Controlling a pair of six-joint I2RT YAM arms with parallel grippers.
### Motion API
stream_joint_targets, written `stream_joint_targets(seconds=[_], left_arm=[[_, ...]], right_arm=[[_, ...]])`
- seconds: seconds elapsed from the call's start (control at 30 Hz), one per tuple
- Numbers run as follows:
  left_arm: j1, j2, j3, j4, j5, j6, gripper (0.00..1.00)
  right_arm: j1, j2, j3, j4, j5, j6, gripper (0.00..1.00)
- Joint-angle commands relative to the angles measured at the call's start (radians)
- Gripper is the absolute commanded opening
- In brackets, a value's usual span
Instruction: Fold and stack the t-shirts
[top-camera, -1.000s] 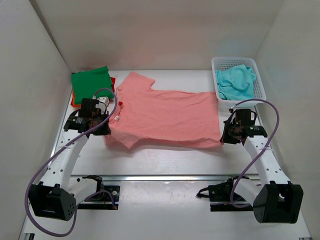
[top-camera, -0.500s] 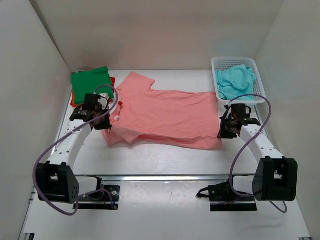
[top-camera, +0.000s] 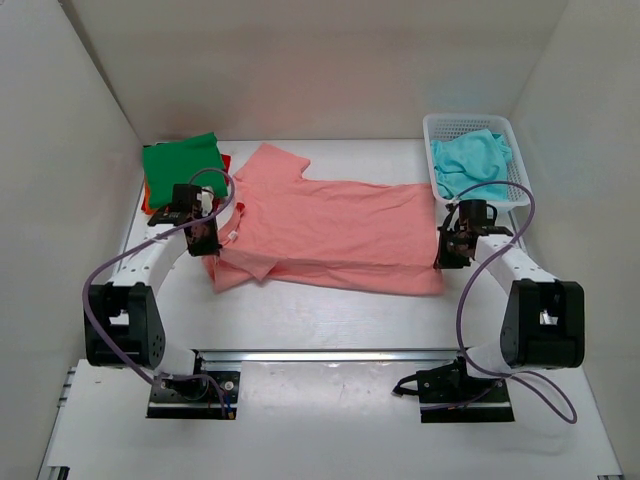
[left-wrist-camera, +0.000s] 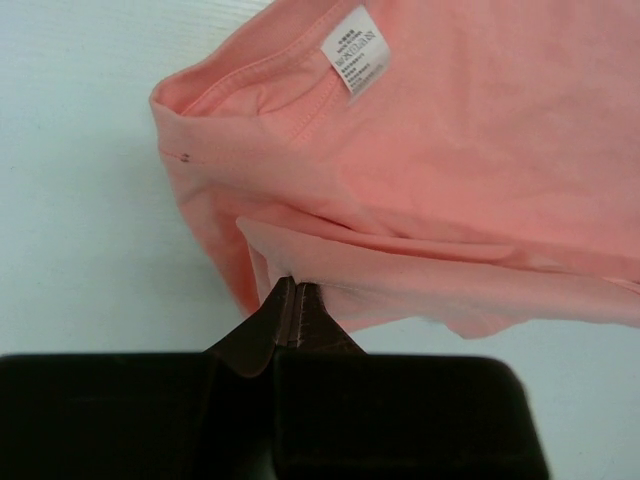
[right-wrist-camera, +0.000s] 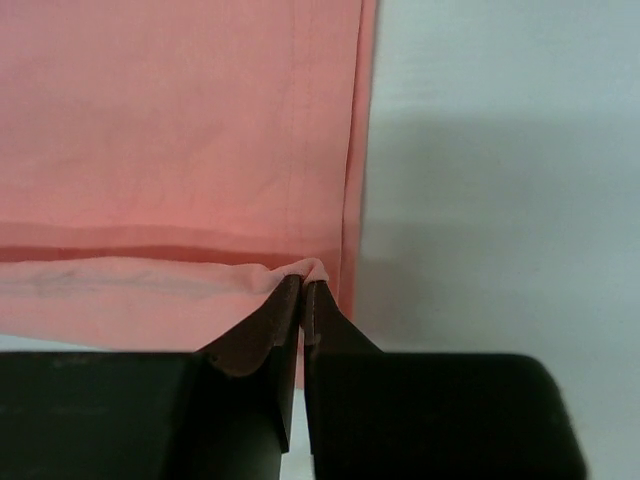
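Salmon pink soft cloth t-shirt (top-camera: 335, 225): flat at centre of white desk (top-camera: 330, 315), near edge doubled over. Left gripper (left-wrist-camera: 297, 292) pinches sleeve-side fold; right gripper (right-wrist-camera: 303, 283) pinches hem-side corner. Risk: thin pinch slips free; uneven arm travel skews fold line.

Bright, diffuse light fills the overhead view; shadows are faint. A glaring strip crosses the table (top-camera: 330, 320) toward 6 o'clock. Wrist views look softer, bluish; the left gripper (left-wrist-camera: 298, 290) and right gripper (right-wrist-camera: 303, 285) are near-black at 6 o'clock.
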Motion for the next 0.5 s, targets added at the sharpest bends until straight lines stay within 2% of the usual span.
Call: stream_joint_targets(seconds=[0.0, 0.47], left_arm=[[0.031, 0.020, 0.031, 0.060, -0.024, -0.012, 0.00], [-0.029, 0.123, 0.221, 0.140, 0.068, -0.058, 0.00]], right_arm=[[-0.009, 0.015, 0.047, 0.071, 0.020, -0.009, 0.00], [0.012, 0.099, 0.081, 0.128, 0.019, 0.003, 0.00]])
